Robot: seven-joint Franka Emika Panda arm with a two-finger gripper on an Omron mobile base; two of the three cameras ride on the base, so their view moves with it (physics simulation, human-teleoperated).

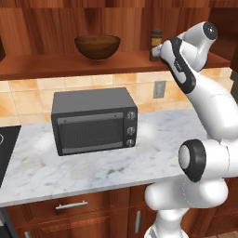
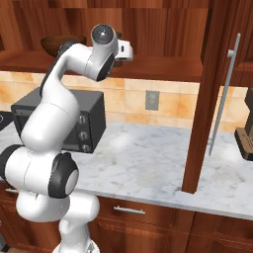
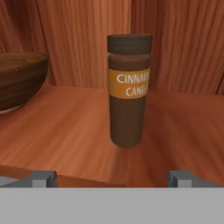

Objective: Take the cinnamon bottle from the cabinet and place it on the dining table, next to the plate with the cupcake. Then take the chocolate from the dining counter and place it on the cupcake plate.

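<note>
1. The small dark brown cylindrical cinnamon bottle [image 3: 128, 94] stands upright on the plank shelf of the reddish-brown polished wood cabinet [image 1: 56, 62]; it has a darker cap and an orange label band with white lettering.
2. The two-finger gripper [image 3: 111, 178] is spread wide and holding nothing — its grey fingertips [image 3: 43, 178] sit far apart at the bottom of the hand view, with the bottle straight ahead, a bit right of centre and apart from both tips.
3. In the left base view the white arm reaches up to the shelf and its hand partly covers the bottle [image 1: 155, 44]; how close it really is looks hard to judge from there.
4. A round wooden bowl [image 1: 97, 46] sits on the same shelf, well to the bottle's left.
5. Below the shelf — a dark grey toaster oven [image 1: 93, 121] on the white-grey veined marble counter [image 1: 153, 153].
</note>
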